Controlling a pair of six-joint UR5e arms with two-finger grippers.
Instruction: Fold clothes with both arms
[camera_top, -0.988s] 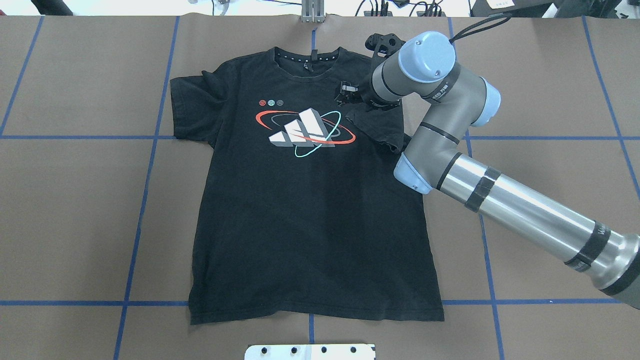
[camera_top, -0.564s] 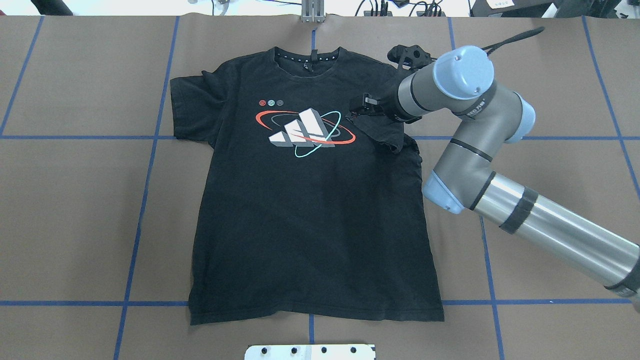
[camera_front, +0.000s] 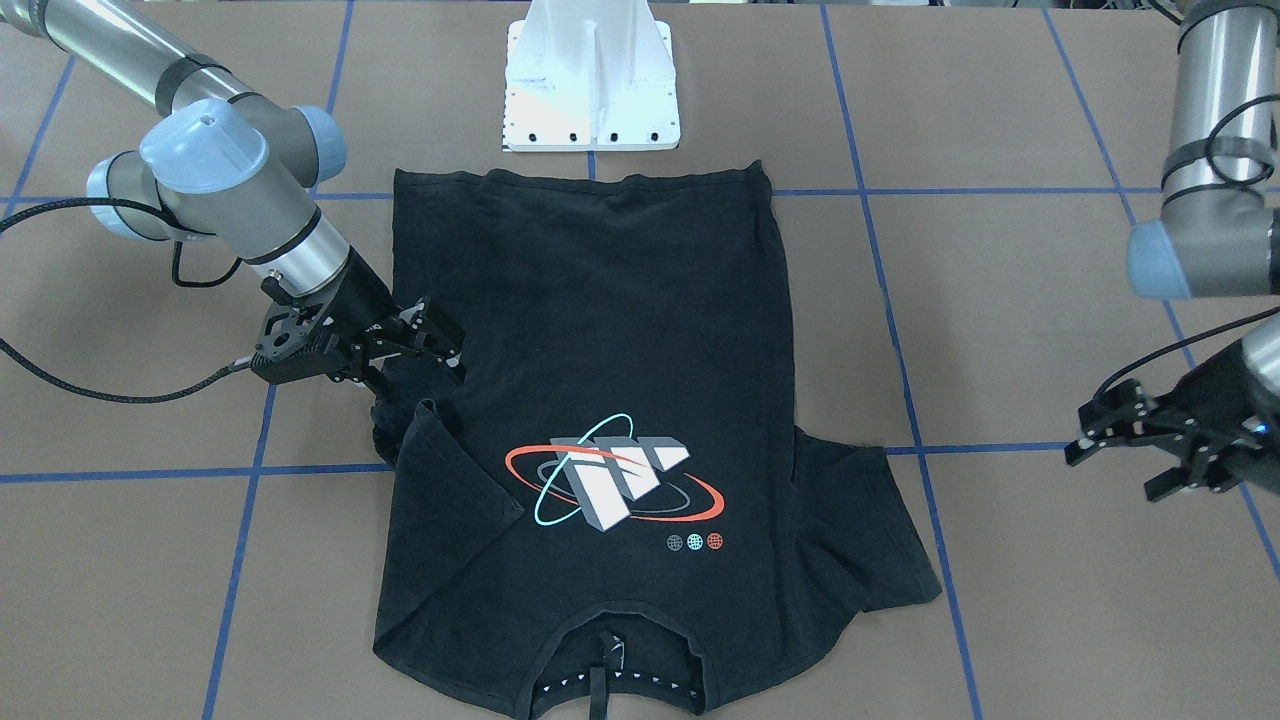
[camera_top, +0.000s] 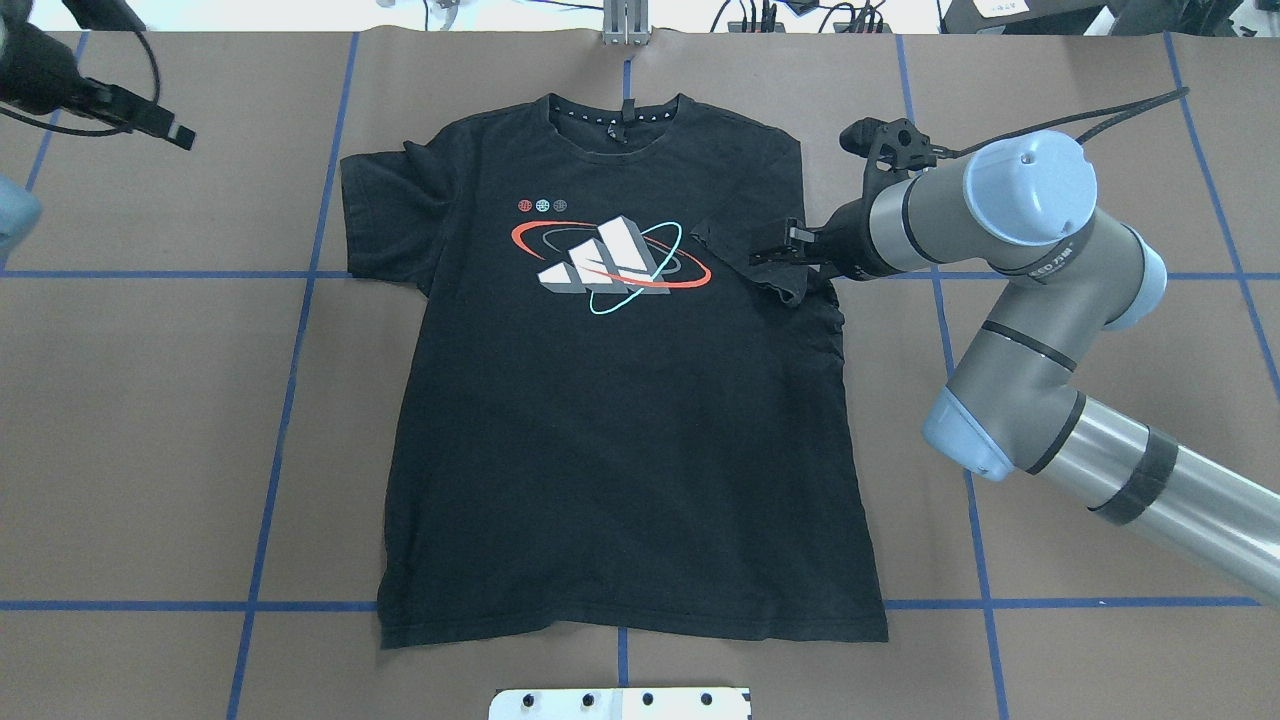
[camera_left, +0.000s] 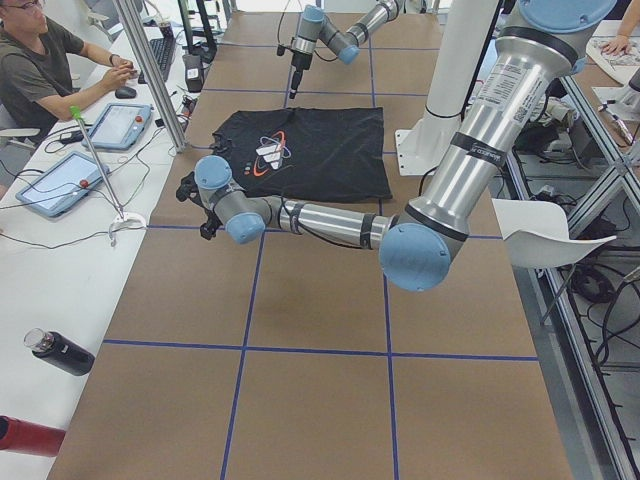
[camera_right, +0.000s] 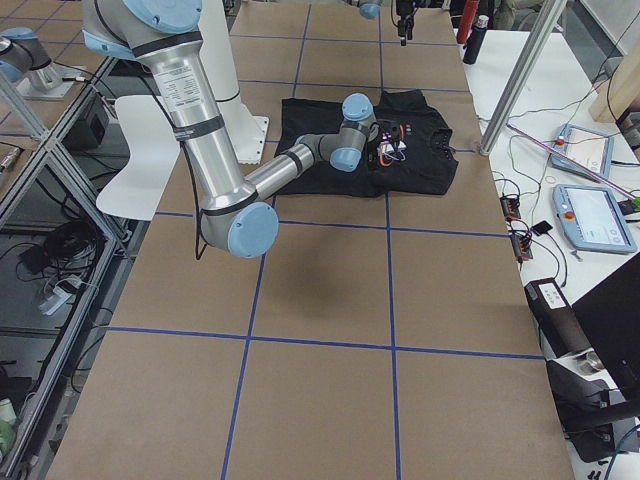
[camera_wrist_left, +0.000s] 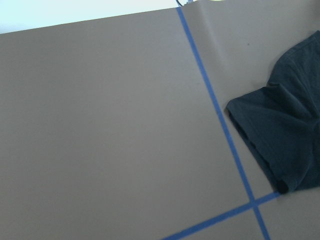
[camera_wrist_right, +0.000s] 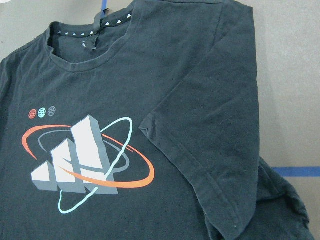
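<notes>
No word or number can be read with certainty. On the black short-sleeved fabric T-shirt (camera_top: 620, 450) a wordless chest emblem (camera_top: 605, 262) is printed: three slanted white-grey blocks ringed by red and cyan ellipses. Three small round signs (camera_top: 542, 206) in red, cyan and grey are set beside it, toward the collar. White lettering (camera_top: 1050, 258) is seen on a dark ring of the silver-grey tubular right arm (camera_top: 1015, 345), but it is too small to be deciphered.

Both arms out, both grippers spread and empty

The right arm (camera_top: 1040, 265) reaches in from the robot's right side with its elbow bent, and the wrist points steeply down, tilted inward. The right gripper (camera_front: 448, 352) sits low with its jaws apart. The left arm (camera_front: 1210, 150) drops steeply on the opposite side and bends at the wrist — the left gripper (camera_front: 1112, 472) hangs well apart from the other, its fingers also spread and aimed inward.
</notes>
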